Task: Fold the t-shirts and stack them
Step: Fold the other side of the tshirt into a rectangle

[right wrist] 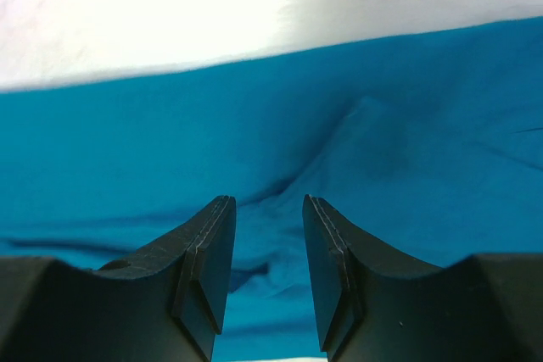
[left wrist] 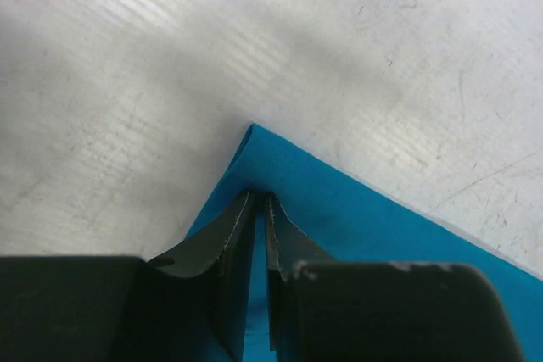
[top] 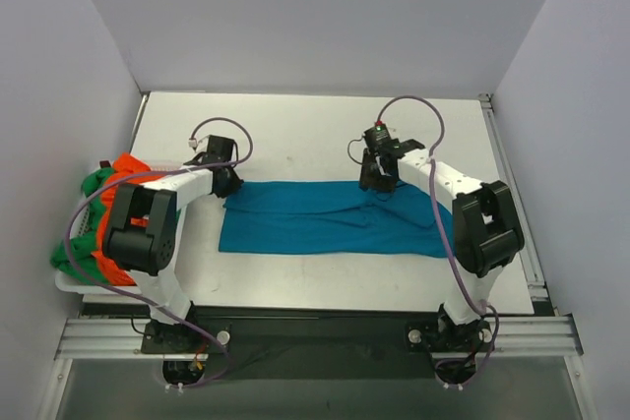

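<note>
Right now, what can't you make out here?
Top view: bright orange cloth shirt and green cloth shirt, partly behind the left arm.
Left wrist view: whether the left gripper pinches the teal-blue cloth shirt's corner; fingers hide it.

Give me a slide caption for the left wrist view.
Left end effector pinches a corner of the teal shirt on the table.

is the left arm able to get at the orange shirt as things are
Probably not yet: the left gripper looks pinched on a corner of the teal shirt and must let go before reaching the orange shirt.
</note>
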### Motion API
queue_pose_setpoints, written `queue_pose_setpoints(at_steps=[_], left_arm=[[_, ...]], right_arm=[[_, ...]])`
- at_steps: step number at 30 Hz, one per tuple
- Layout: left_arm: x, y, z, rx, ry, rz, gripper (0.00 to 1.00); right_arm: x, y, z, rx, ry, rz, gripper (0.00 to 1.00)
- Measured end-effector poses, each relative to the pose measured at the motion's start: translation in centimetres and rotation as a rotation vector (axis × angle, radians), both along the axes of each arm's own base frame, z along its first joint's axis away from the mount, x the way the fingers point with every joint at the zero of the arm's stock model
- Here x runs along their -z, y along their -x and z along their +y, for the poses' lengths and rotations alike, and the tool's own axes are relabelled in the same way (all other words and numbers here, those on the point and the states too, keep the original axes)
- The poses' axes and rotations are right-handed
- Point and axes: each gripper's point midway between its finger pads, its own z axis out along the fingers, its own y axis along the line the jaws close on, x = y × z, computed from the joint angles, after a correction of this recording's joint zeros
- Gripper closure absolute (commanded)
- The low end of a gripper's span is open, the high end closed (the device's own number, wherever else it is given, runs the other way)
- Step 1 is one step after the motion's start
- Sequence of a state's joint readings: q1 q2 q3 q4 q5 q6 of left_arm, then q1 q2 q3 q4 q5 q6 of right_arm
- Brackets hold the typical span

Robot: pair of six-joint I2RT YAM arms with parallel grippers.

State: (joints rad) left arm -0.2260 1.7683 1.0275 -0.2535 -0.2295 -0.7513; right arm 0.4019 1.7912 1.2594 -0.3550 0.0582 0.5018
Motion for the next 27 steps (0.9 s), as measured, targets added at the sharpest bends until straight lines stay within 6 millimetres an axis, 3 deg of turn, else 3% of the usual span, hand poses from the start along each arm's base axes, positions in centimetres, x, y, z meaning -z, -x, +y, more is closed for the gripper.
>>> queue_pose_setpoints(at_steps=[4,7,10,17,21,27], left_arm=[[0.0,-1.7,-0.3,-0.003,0.004,-0.014,0.80],[0.0,-2.4,-0.3,-0.005,0.009,-0.029,0.75],[-0.1,-2.5,-0.3,-0.005,0.015,-0.032,0.65],[-0.8,-2.8,-0.6,0.006,0.042,-0.051,0.57],[-2.4,-3.0,-0.9,0.018,0.062,-0.086,0.55],[-6.4,-3.3,-1.5,0.042,0.104,-0.174,0.55]], right_arm=[[0.0,1.2,3.1,-0.081,0.000,-0.006,0.62],[0.0,1.3,3.2,-0.085,0.001,-0.008,0.62],[-0.1,0.9,2.4,-0.064,0.011,-0.012,0.61],[-0.5,-1.3,-1.4,0.043,0.028,-0.016,0.61],[-0.1,-3.2,-3.3,0.098,0.047,-0.018,0.60],[2.9,-3.6,-3.9,0.098,0.088,0.054,0.61]])
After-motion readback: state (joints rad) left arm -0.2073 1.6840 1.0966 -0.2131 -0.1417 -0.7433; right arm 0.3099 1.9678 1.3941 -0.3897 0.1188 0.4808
